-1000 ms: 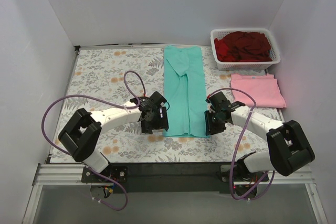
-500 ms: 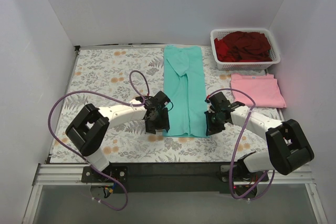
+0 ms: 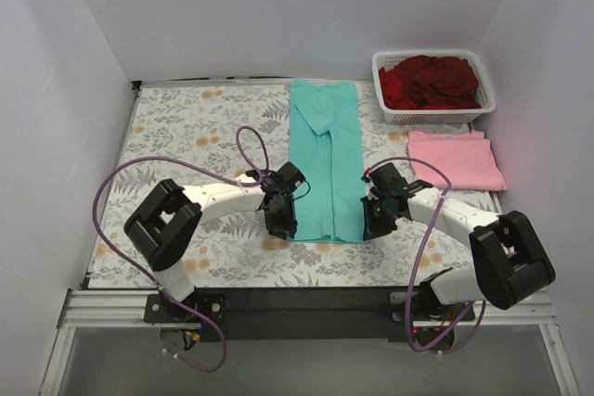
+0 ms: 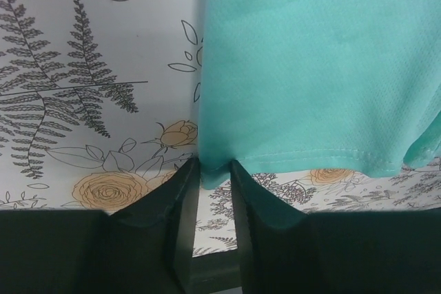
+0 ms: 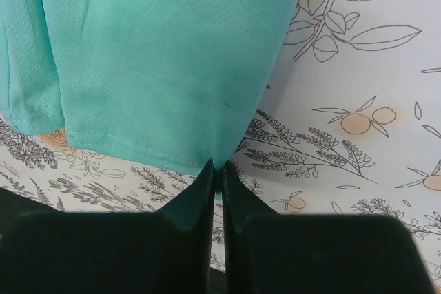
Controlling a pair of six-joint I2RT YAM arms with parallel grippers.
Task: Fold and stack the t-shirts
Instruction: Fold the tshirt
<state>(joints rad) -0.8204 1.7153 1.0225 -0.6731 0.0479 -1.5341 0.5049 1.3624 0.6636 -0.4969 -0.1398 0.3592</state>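
A teal-green t-shirt (image 3: 325,155) lies in a long narrow strip down the middle of the table. My left gripper (image 3: 286,224) is at its near left corner, and the left wrist view shows that corner (image 4: 213,170) just beyond the parted fingertips (image 4: 186,177), so it is not yet shut on the fabric. My right gripper (image 3: 371,223) pinches the near right corner (image 5: 222,160), its jaws almost touching. A light pink t-shirt (image 3: 455,157) lies folded at the right. Dark red t-shirts (image 3: 432,81) fill the basket.
The white lattice basket (image 3: 436,117) stands at the back right, just behind the pink shirt. The floral tablecloth (image 3: 186,136) covers the table between white walls. Purple cables loop from both arms over the left and right of the table.
My left gripper slid right onto the shirt's near left corner and is closing on it. The right gripper closed tighter on the near right corner, barely moving.
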